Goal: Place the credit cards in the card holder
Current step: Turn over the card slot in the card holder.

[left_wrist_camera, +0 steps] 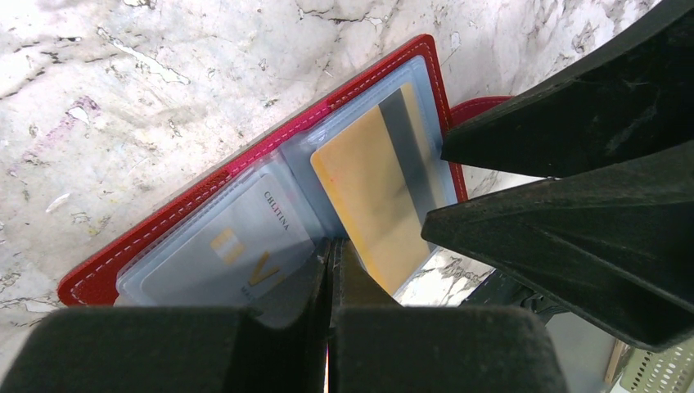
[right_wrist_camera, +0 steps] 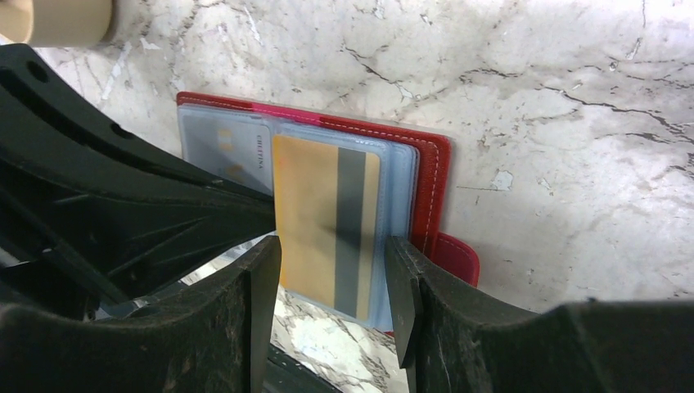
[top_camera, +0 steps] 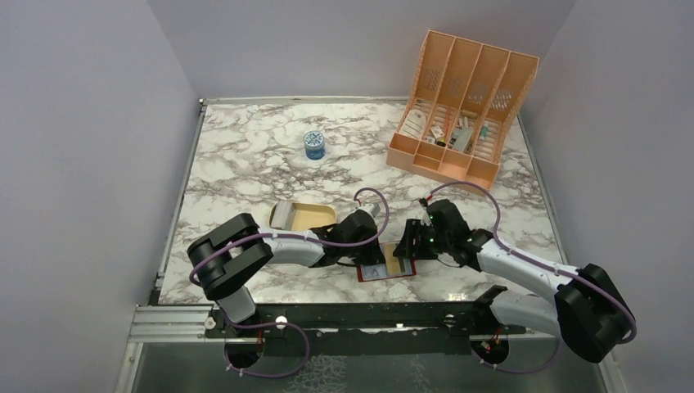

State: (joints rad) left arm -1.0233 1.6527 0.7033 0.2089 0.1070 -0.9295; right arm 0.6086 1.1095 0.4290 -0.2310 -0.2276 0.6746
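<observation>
The card holder [top_camera: 386,272] lies open on the marble table [top_camera: 245,155], lower middle of the top view, right between the two wrists. It's red on the outside with pale blue see-through pockets facing up. In the right wrist view a little red tab pokes out on its right side.

The right fingers [right_wrist_camera: 245,311] are partly open and astride a gold card [right_wrist_camera: 315,213] with a dark stripe, one finger by each long edge near its lower end. That card lies over the right-hand half of the holder, and its lower end stays within the holder's edge. Honestly I can't tell if the top end is inside a sleeve or just resting on it, since the plastic film is too hazy.

The left fingers [left_wrist_camera: 270,344] are closed all the way with nothing between them. In the left wrist view they fill the bottom of the frame, with their tips right at the holder's near edge. They sit by the pocket that has a grey card [left_wrist_camera: 237,254] in it.

In the top view a tan tray [top_camera: 315,214] sits just up and left of the holder, with a stack of grey cards [top_camera: 284,215] at its left end. Further up the frame is a small blue-and-white jar [top_camera: 314,144]. A peach slotted organizer [top_camera: 442,161] with odds and ends in it sits at the upper right.
</observation>
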